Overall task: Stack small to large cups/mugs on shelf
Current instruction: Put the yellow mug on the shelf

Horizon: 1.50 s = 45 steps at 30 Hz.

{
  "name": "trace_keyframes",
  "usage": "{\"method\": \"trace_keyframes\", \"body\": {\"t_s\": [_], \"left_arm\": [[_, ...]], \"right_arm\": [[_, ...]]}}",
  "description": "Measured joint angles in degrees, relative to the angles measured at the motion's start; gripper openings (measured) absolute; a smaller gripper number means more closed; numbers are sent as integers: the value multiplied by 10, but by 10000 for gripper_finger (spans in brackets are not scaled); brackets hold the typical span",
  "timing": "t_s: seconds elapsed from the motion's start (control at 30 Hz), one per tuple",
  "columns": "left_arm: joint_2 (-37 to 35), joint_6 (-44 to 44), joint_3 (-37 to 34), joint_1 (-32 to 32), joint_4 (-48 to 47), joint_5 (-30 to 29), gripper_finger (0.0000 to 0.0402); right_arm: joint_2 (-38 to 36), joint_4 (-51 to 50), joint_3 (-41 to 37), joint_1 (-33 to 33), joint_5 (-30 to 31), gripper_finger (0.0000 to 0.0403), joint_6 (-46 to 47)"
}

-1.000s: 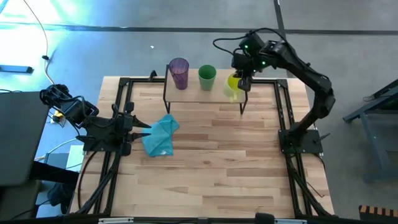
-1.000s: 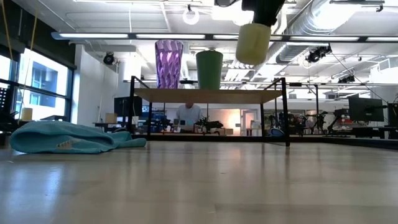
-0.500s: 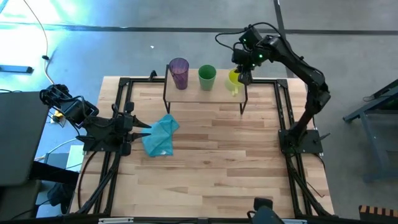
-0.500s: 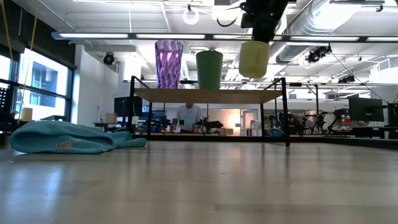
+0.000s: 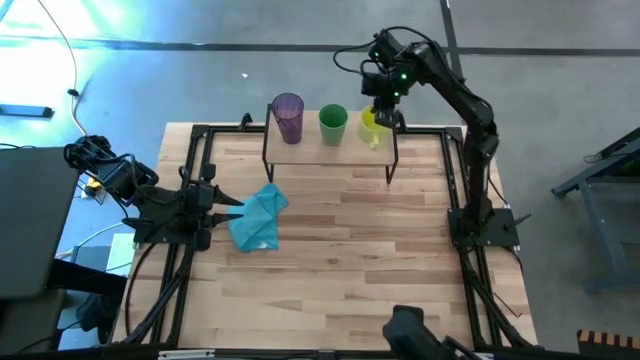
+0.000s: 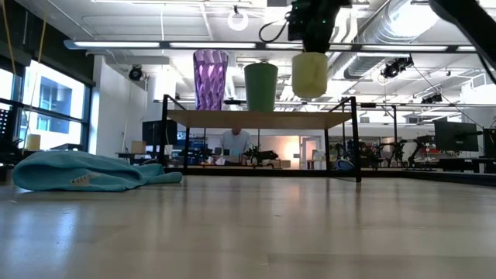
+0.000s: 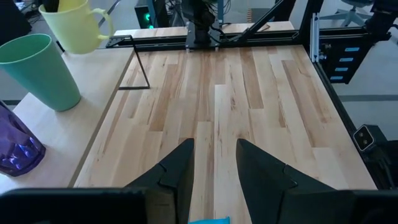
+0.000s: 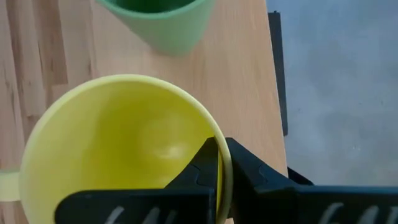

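The purple tumbler [image 5: 288,117] and the green cup [image 5: 333,125] stand upright on the shelf [image 5: 330,154] at the table's far side. My right gripper [image 5: 385,103] is shut on the yellow-green mug [image 5: 370,128], which hangs above the shelf's right part, to the right of the green cup; in the low view the mug [image 6: 309,74] is clear of the board [image 6: 260,117]. My left gripper [image 7: 212,163] is open and empty at the table's left, beside the light blue cloth [image 5: 257,217]. My right gripper pinches the mug's rim wall [image 8: 219,163], one finger inside the mug and one outside. The fingers come from above, pointing down. The mug hangs upright below them, lifted clear of the shelf.
The light blue cloth lies crumpled on the table's left half, in front of the shelf. Black frame rails [image 5: 200,140] run along the table's left and right sides. The tabletop [image 5: 350,250] in front of the shelf is bare wood.
My right gripper has carried the mug toward the table's far edge and a little left, and down nearer the shelf, closer to the green cup. The mug stays upright in the hold.
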Motion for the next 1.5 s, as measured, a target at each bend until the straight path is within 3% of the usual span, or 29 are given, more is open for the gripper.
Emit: {"method": "trace_keyframes", "body": {"t_s": [1.5], "left_arm": [[0,4,0,0,-16,0,108]], "right_arm": [[31,24,-20,-25,-12,0,4]]}}
